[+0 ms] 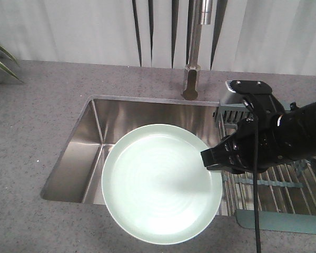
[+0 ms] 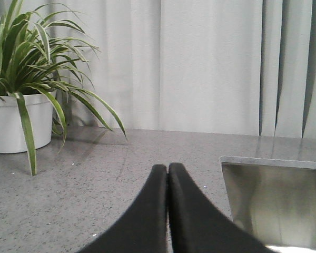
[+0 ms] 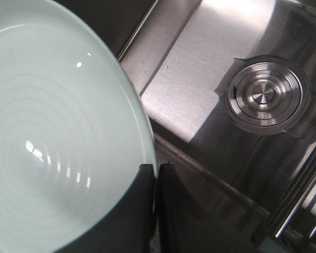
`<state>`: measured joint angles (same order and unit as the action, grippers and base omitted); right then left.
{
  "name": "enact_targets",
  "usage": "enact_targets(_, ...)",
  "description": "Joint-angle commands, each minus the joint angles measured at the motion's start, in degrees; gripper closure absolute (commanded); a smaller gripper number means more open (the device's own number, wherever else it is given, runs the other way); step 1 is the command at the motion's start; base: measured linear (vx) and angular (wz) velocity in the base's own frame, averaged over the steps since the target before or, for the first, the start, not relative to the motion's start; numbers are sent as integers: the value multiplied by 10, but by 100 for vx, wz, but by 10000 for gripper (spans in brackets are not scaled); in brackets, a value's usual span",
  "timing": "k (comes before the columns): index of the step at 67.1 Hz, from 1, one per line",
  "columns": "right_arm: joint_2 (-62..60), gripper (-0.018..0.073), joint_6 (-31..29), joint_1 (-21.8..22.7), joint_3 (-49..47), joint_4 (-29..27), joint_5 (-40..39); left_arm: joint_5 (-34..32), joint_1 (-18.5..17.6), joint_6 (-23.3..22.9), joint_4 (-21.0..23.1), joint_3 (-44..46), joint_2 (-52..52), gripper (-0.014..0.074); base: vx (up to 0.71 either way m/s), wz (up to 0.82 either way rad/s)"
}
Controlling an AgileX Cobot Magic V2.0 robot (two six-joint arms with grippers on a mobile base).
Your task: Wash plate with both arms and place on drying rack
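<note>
Starting at the left, the left gripper is seen closed on nothing above the tabletop. The plate is held over the sink by its rim, pinched in the closed right gripper. Placing on the drying rack is judged not yet done.

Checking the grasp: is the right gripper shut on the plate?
Shut on it: the right gripper pinches the plate by its rim.

The right claw apparently grips the plate rim above the sink.
</note>
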<state>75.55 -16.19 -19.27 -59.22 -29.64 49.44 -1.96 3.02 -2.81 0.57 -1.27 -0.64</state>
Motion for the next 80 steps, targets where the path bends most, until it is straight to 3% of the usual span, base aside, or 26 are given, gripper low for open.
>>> enact_targets(1, -17, 561, -4, 1, -17, -16, -20, -42, 0, -3, 4, 16, -8, 603, 5, -13)
enact_targets(80, -17, 561, -4, 1, -17, -16, -20, -42, 0, -3, 4, 16, -8, 603, 4, -8)
